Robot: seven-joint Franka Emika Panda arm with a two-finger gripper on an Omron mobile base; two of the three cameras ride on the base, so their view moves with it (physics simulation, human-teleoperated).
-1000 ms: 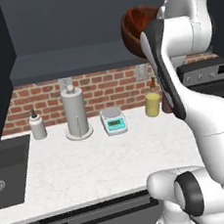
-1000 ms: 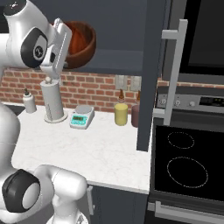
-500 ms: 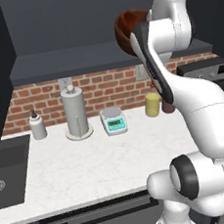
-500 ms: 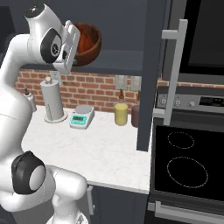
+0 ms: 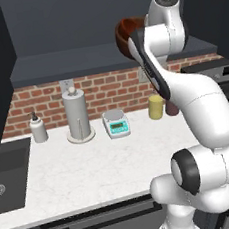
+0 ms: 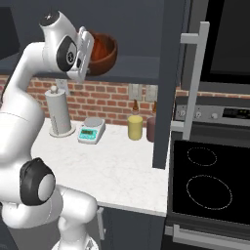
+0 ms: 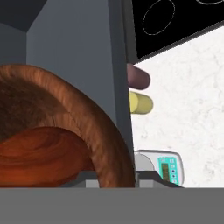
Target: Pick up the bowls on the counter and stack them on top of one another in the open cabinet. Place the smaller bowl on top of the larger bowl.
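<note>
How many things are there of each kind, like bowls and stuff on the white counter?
Wooden bowls up at the cabinet shelf: 2, the smaller bowl nested in the larger bowl
Paper towel holder: 1
Kitchen scale: 1
Yellow cup: 1
Dark reddish cup: 1
White soap bottle: 1
Total: 7

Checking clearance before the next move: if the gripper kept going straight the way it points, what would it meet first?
Most likely the open cabinet; depth is unclear.
</note>
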